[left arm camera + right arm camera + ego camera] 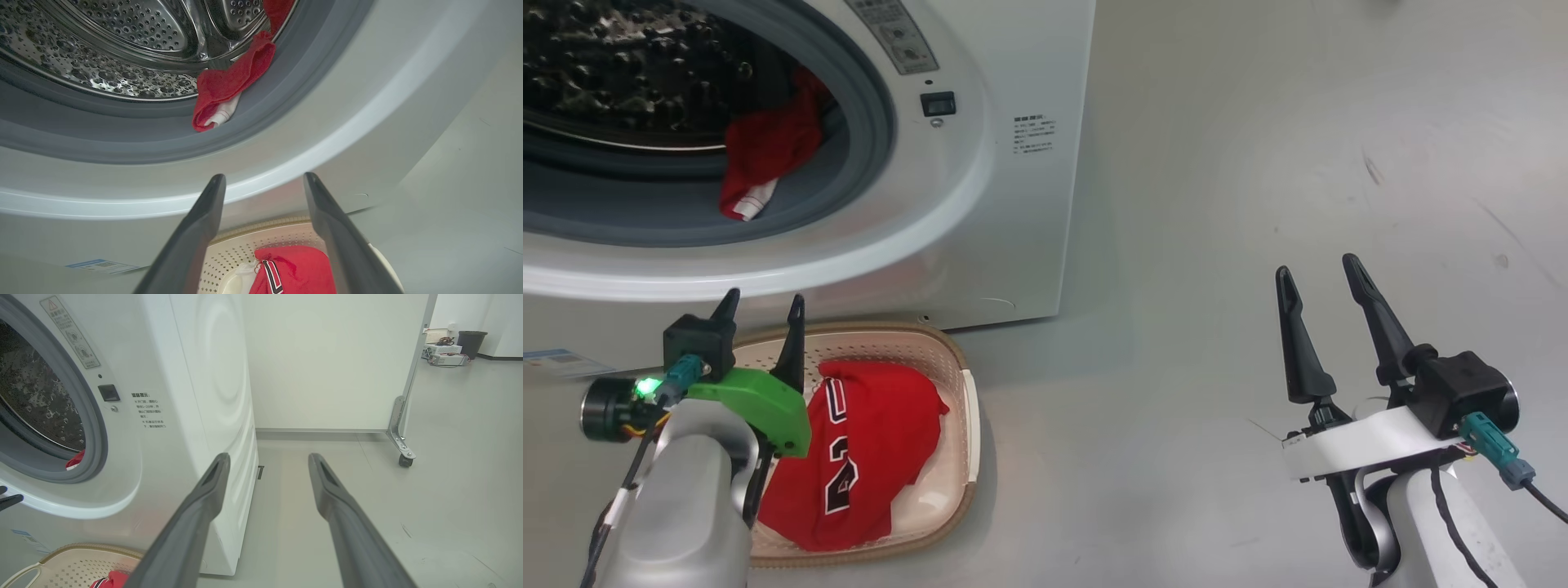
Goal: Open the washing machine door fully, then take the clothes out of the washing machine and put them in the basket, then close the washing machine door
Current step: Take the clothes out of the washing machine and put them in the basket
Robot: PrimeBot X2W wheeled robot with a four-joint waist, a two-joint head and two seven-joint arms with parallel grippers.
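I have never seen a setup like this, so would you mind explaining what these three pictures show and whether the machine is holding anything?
This is a two-armed robot emptying a washing machine. The wide picture comes from a camera on its head, looking down. The left gripper hangs over the basket on the floor, and the right gripper waits off to the side. The other two pictures come from cameras on each wrist, looking along that arm's dark fingers. Both grippers are open and hold nothing. A red jersey with numbers lies in the basket. Another red garment hangs over the grey seal at the drum's mouth.
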